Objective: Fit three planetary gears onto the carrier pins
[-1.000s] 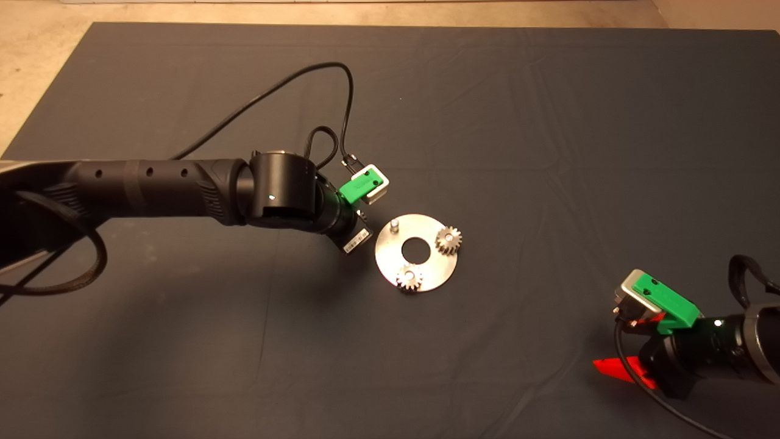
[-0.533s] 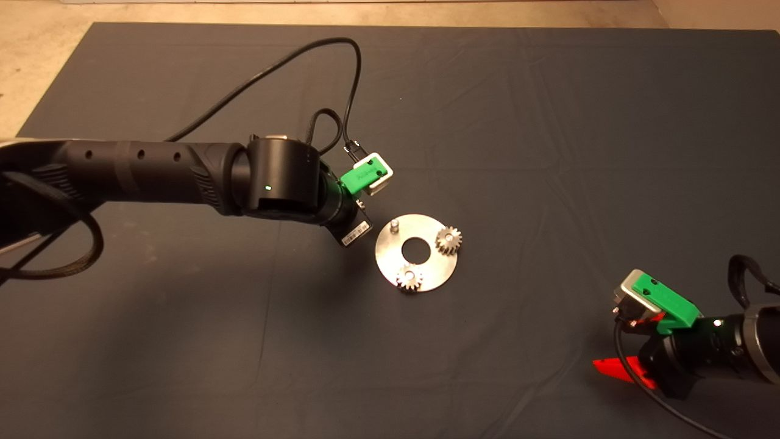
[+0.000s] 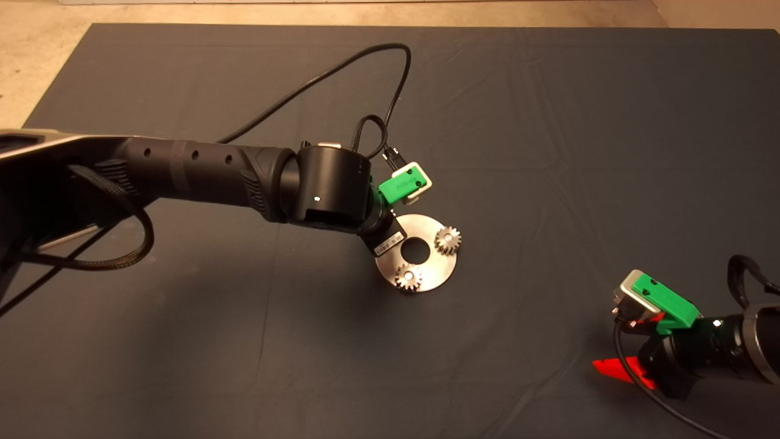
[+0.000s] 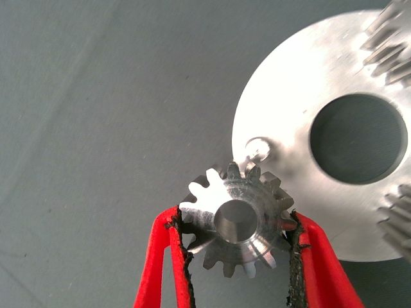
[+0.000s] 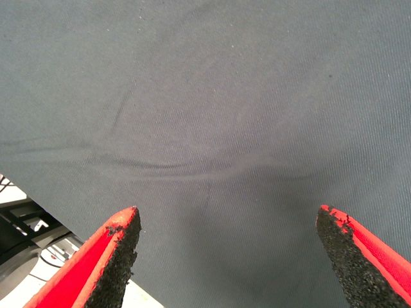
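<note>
Head view shows us 2 of the 3 planetary gears already seated on the disc [image 3: 440, 263] near the frame's centre: one gear [image 3: 448, 240] at its right edge, another gear [image 3: 409, 278] at its lower edge. We judge the task about two-thirds done, with 1 gear left to install. The left arm reaches in from the left edge and its wrist covers the disc's upper left part, so the empty pin is hidden there. In the left wrist view, the left gripper [image 4: 239, 226] is clamped on the third gear [image 4: 236, 218], one red finger pressing each flank, bore facing the camera. The free carrier pin [image 4: 259, 148] stands just beyond the gear's teeth, near the disc's rim, and the gear's bore is not yet over it; we cannot tell how high the gear hangs above the disc. What remains, as we see it, is to bring the bore over that pin and lower it. The right gripper [image 3: 621, 370] waits at the lower right of the head view, its fingers [image 5: 114, 255] spread wide over bare mat [image 3: 548, 122], holding nothing.
</note>
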